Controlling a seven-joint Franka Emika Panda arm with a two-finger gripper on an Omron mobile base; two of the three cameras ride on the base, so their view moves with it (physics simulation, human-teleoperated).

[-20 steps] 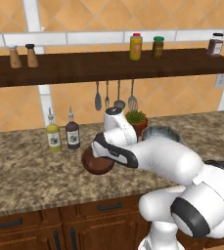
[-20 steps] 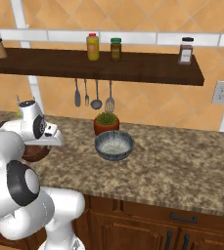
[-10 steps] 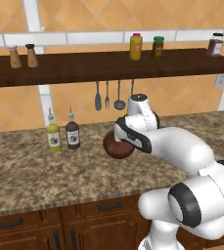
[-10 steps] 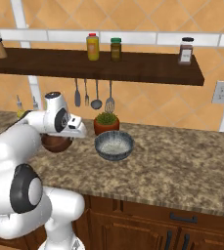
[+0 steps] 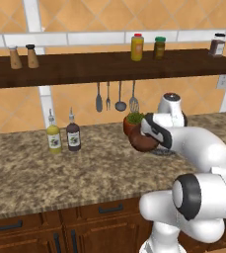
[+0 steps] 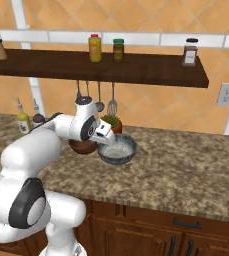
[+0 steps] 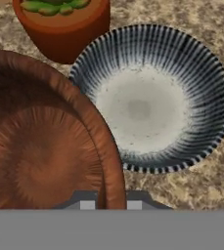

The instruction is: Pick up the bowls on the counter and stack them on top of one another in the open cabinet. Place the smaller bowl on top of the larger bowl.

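Note:
My gripper [image 7: 111,204] is shut on the rim of the smaller bowl [image 7: 40,151], glossy reddish-brown with a dark inside. It holds that bowl [image 5: 143,142] just above the counter [image 5: 60,168]. The larger bowl [image 7: 152,102], ribbed grey-blue with a pale speckled inside, stands on the granite right beside it, to its right in the hand view. From the right base view the brown bowl [image 6: 83,146] hangs left of the grey-blue bowl [image 6: 117,150], with the gripper [image 6: 102,137] between them. The open cabinet [image 6: 96,67], a dark plank shelf, runs above.
A terracotta pot with a green plant [image 6: 111,123] stands just behind both bowls. Two sauce bottles [image 5: 62,137] are on the counter to the left. Utensils [image 5: 115,96] hang under the shelf. Jars and shakers [image 5: 145,47] sit on the shelf, with bare plank between them.
The arm has swung right along the counter with the brown bowl, from near the sauce bottles to right beside the grey-blue bowl. The grey-blue bowl has stayed put.

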